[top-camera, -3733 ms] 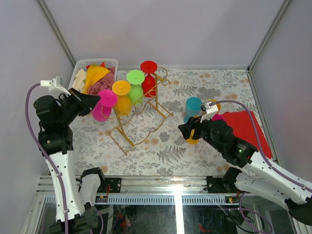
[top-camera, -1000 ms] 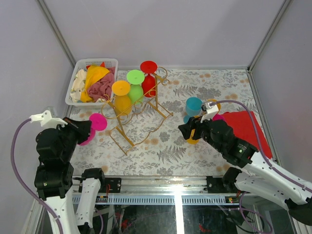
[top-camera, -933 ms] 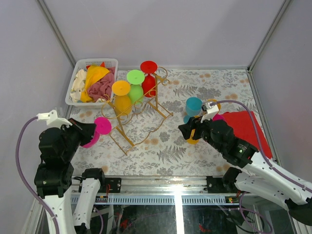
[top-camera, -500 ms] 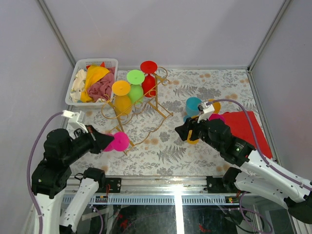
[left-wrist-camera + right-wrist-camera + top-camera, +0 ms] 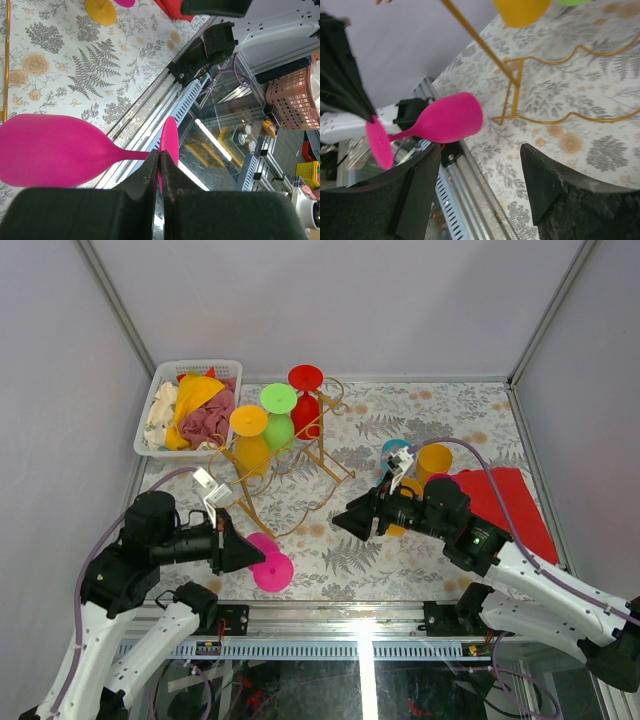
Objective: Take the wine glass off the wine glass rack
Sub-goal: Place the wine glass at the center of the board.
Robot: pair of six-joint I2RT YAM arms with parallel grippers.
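Observation:
The pink wine glass (image 5: 266, 558) hangs tilted over the table's front edge, clear of the gold wine glass rack (image 5: 335, 460). My left gripper (image 5: 249, 555) is shut on its stem; the left wrist view has the bowl (image 5: 50, 147) on the left and the stem pinched at the gripper (image 5: 159, 156). My right gripper (image 5: 345, 523) stands open right of the glass, pointing at it and apart from it. The right wrist view shows the pink glass (image 5: 450, 119) beyond the open gripper (image 5: 480, 172), with nothing between the fingers.
Yellow (image 5: 248, 422), green (image 5: 278, 400) and red (image 5: 305, 380) glasses hang on the rack. A teal glass (image 5: 390, 448) and a yellow cup (image 5: 435, 460) stand behind my right arm, beside a red cloth (image 5: 505, 502). A white basket (image 5: 160, 390) of cloths sits back left.
My left arm has carried the pink glass from left of the rack forward and right to the table's front edge. My right gripper has swung left toward it, still open.

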